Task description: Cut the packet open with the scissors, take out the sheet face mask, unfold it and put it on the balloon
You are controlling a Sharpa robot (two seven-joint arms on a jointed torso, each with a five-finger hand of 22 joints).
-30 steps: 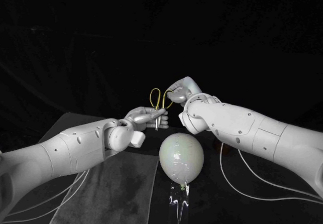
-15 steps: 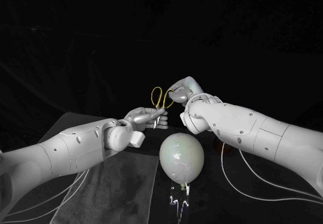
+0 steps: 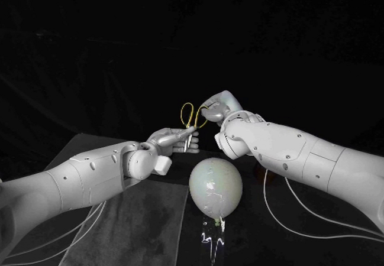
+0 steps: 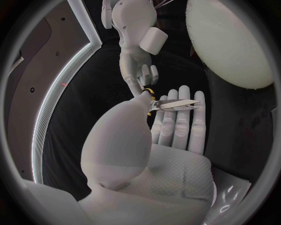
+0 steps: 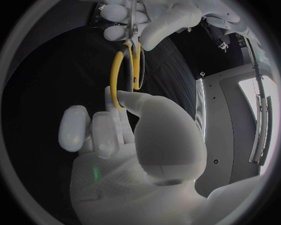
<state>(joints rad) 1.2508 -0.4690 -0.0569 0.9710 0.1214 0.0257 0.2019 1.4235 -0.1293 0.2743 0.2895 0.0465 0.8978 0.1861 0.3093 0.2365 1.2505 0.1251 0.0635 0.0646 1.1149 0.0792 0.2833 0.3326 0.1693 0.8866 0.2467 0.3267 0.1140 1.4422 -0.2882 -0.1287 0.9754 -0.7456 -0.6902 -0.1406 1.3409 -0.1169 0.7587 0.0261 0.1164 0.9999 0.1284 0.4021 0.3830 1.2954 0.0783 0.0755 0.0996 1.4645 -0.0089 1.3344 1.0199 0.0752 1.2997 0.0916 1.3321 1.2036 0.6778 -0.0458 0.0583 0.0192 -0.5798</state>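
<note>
The black table (image 3: pixel 263 254) carries a grey mat (image 3: pixel 128 225) on the robot's left side. Beside the mat the pale balloon (image 3: pixel 216 184) sits with its knotted neck towards the robot, out in front where a mask could later be laid over it. Both arms are raised above and behind the balloon, meeting in mid-air, which suggests the tool is being passed or re-gripped rather than used. The left robot hand (image 3: pixel 170 139) pinches the scissors (image 3: pixel 190 118) low down, its thumb against the blades near the pivot while its other fingers lie flat under the steel. This keeps the yellow loops pointing up and free. The right robot hand (image 3: pixel 217 107) has its thumb and a finger closed on one loop. It seems to be working towards a cutting grip, though I cannot tell whether a finger passes through the loop or only presses on its rim. The blades look slightly open, but the step in hand is judged to be getting a working hold on the handles, with the cutting not yet begun.
</note>
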